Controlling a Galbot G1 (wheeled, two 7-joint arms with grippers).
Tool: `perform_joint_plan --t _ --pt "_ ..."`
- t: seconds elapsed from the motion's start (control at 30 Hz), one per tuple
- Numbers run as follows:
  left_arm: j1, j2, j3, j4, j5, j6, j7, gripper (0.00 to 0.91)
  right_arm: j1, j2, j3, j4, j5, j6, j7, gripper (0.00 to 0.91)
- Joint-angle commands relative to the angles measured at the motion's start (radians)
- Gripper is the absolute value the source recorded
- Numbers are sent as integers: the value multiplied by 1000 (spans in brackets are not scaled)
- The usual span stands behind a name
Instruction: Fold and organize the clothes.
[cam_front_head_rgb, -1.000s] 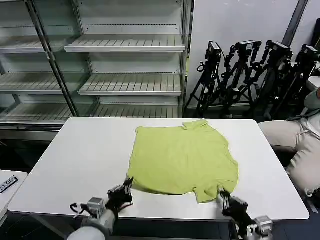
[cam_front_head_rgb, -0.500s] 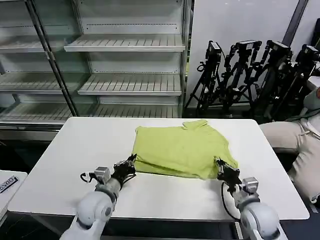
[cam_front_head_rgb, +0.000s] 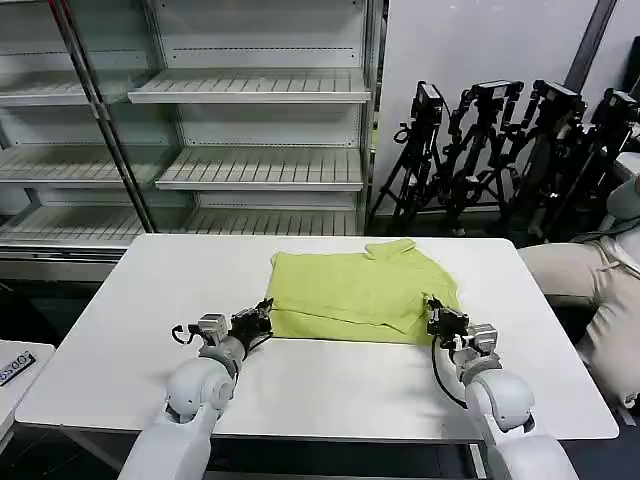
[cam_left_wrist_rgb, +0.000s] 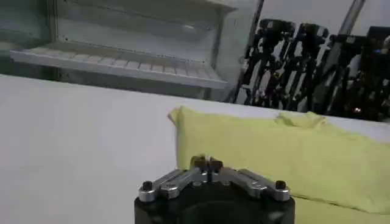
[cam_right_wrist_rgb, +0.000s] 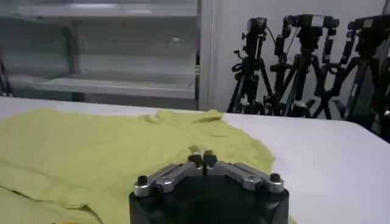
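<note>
The clothes are one lime-green collared shirt (cam_front_head_rgb: 360, 290) lying on the white table (cam_front_head_rgb: 130, 330), its near part doubled over onto itself, collar at the far side. My left gripper (cam_front_head_rgb: 264, 318) is at the shirt's near left corner, shut on the fabric edge. In the left wrist view the left gripper (cam_left_wrist_rgb: 207, 163) has its tips pressed together against the shirt (cam_left_wrist_rgb: 274, 158). My right gripper (cam_front_head_rgb: 433, 314) is at the near right corner, also shut on fabric. The right wrist view shows the right gripper (cam_right_wrist_rgb: 202, 159) closed over the shirt (cam_right_wrist_rgb: 91, 146).
Empty metal shelves (cam_front_head_rgb: 250, 170) stand behind the table at left. Black tripods (cam_front_head_rgb: 500, 150) line the wall at back right. A seated person (cam_front_head_rgb: 600, 280) is close to the table's right edge. Bare tabletop lies to the left and in front of the shirt.
Both grippers have moved away from the table's front edge toward the far side, carrying the shirt's lower hem up over its body. The shirt now looks about half as deep.
</note>
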Motion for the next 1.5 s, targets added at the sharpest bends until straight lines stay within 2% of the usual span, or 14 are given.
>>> perform_joint_plan --t 0.03,0.1,0.23,0.47,0.5,0.53,0.57,0.6,1.0,1.2,1.33,1.5 --pt "37 12 -25 -72 -15 20 -10 907 -1 17 35 9 43 15 37 907" --pt "93 20 -1 -155 -55 27 -46 907 -74 11 47 93 133 -41 59 907" --pt "177 41 63 -239 -33 29 -87 907 -201 -24 61 233 71 -87 58 907" --pt "179 52 76 -202 28 31 -169 907 -272 -77 118 222 31 -134 61 907" --pt "176 53 81 -196 28 31 -182 907 -276 -80 120 221 28 -144 60 776" --pt "175 53 84 -190 27 31 -184 302 -279 -85 120 220 30 -155 59 484" --pt "173 53 87 -185 22 31 -185 91 -279 -86 119 217 36 -160 60 121" --pt "170 51 88 -179 15 31 -190 10 -278 -85 119 215 42 -164 57 0" --pt "149 43 107 -141 2 30 -197 20 -270 -87 115 205 107 -138 33 0" --pt "170 48 107 -170 22 30 -188 0 -326 -80 104 277 106 -127 37 0" --pt "227 65 93 -252 42 29 -208 0 -427 -74 106 380 90 -123 46 0" --pt "414 109 -2 -409 32 27 -177 0 -586 -80 151 498 70 -98 35 0"
